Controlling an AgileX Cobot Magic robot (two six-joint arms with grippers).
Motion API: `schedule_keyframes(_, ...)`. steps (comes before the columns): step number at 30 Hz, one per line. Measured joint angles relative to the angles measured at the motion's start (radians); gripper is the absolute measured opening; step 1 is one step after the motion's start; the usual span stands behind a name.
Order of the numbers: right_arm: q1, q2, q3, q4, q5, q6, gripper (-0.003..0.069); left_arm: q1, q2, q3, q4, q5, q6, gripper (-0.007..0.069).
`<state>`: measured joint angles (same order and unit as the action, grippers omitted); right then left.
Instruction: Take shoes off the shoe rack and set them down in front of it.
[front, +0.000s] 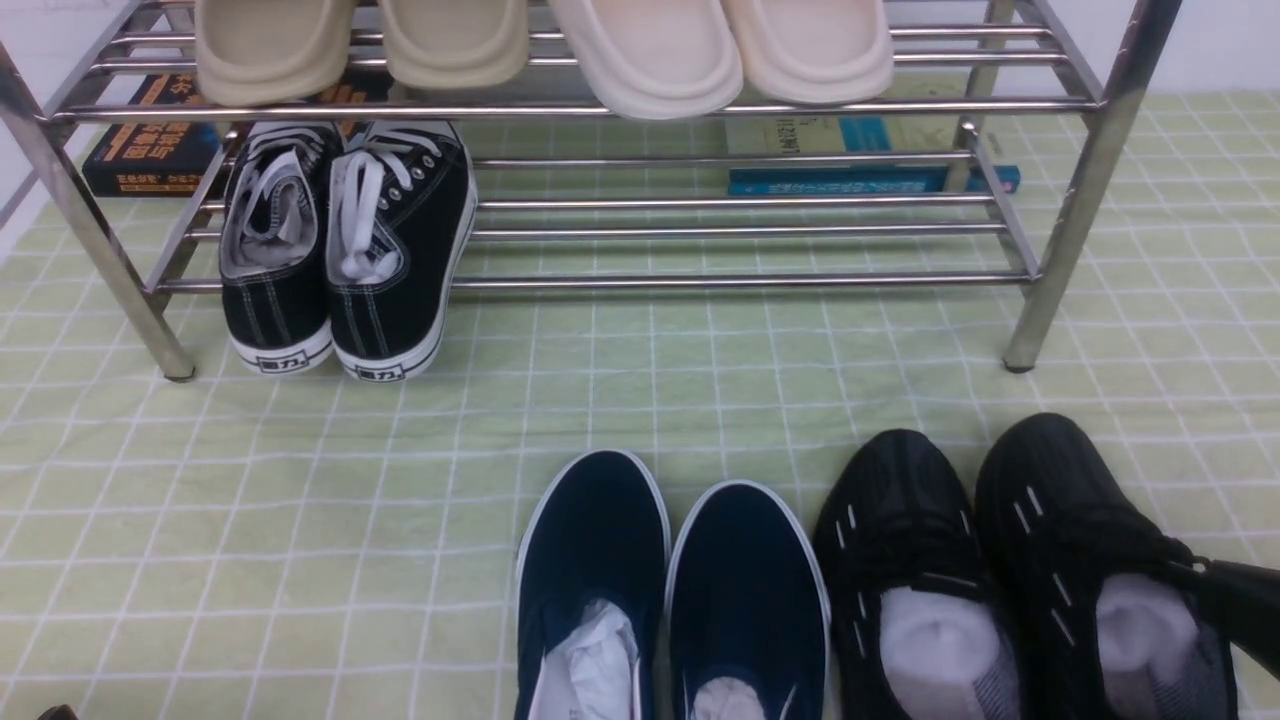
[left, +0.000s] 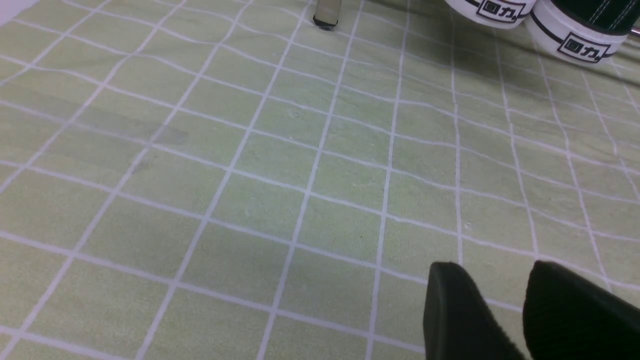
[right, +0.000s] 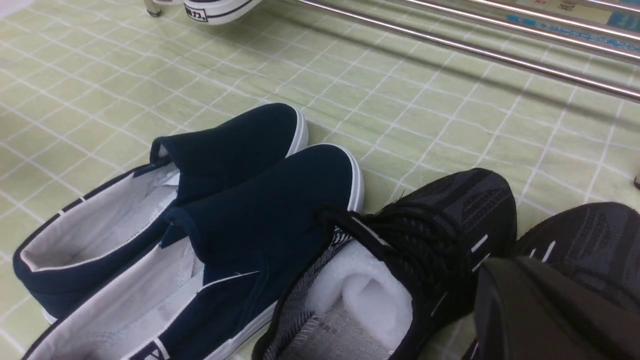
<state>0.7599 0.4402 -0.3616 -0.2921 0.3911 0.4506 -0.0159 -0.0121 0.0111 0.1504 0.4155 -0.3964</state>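
The chrome shoe rack stands at the back. On the green checked cloth in front of it sit the navy pair and, to its right, the black knit pair, all stuffed with white paper. My right gripper is above the collar of the rightmost black shoe. Its fingers are pressed together and hide only part of that collar. My left gripper hangs open over bare cloth, with nothing between its fingers.
Black canvas sneakers with white laces sit on the rack's lower shelf at the left. Beige and cream slippers lie on the top shelf. Books lie behind the rack. A rack leg stands ahead of my left gripper.
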Motion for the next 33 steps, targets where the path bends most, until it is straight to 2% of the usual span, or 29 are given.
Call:
schedule_keyframes(3, 0.0, -0.003, 0.034, 0.043, -0.037, -0.047, 0.0006, 0.0, 0.0, 0.0, 0.0, 0.0, 0.0, 0.0239)
schedule_keyframes(7, -0.014, -0.031, 0.106, 0.116, -0.09, -0.18, 0.0008, 0.0, 0.0, 0.0, 0.0, 0.0, 0.0, 0.0239)
schedule_keyframes(9, -0.057, -0.09, 0.171, 0.192, -0.089, -0.292, 0.0011, 0.0, 0.0, 0.0, 0.0, 0.0, 0.0, 0.0239)
schedule_keyframes(10, -0.062, -0.096, 0.176, 0.198, -0.088, -0.298, 0.0011, 0.0, 0.0, 0.0, 0.0, 0.0, 0.0, 0.0239)
schedule_keyframes(12, -0.153, -0.178, 0.239, 0.258, -0.061, -0.353, 0.0014, 0.0, 0.0, 0.0, 0.0, 0.0, 0.0, 0.0239)
schedule_keyframes(14, -0.192, -0.217, 0.26, 0.278, -0.049, -0.36, 0.0015, 0.0, 0.0, 0.0, 0.0, 0.0, 0.0, 0.0239)
schedule_keyframes(15, -0.266, -0.276, 0.29, 0.302, -0.028, -0.365, 0.0018, 0.0, 0.0, 0.0, 0.0, 0.0, 0.0, 0.0239)
schedule_keyframes(20, -0.431, -0.389, 0.341, 0.347, -0.007, -0.384, 0.0025, 0.0, 0.0, 0.0, 0.0, 0.0, 0.0, 0.0239)
schedule_keyframes(21, -0.476, -0.411, 0.349, 0.357, 0.0, -0.399, 0.0026, 0.0, 0.0, 0.0, 0.0, 0.0, 0.0, 0.0239)
schedule_keyframes(23, -0.507, -0.43, 0.351, 0.365, 0.011, -0.417, 0.0027, 0.0, 0.0, 0.0, 0.0, 0.0, 0.0, 0.0239)
schedule_keyframes(25, -0.591, -0.449, 0.352, 0.375, 0.025, -0.458, 0.0029, 0.0, 0.0, 0.0, 0.0, 0.0, 0.0, 0.0239)
schedule_keyframes(29, -0.682, -0.451, 0.353, 0.389, 0.069, -0.482, 0.003, 0.0, 0.0, 0.0, 0.0, 0.0, 0.0, 0.0239)
schedule_keyframes(33, -0.709, -0.451, 0.353, 0.392, 0.076, -0.49, 0.0036, 0.0, 0.0, 0.0, 0.0, 0.0, 0.0, 0.0239)
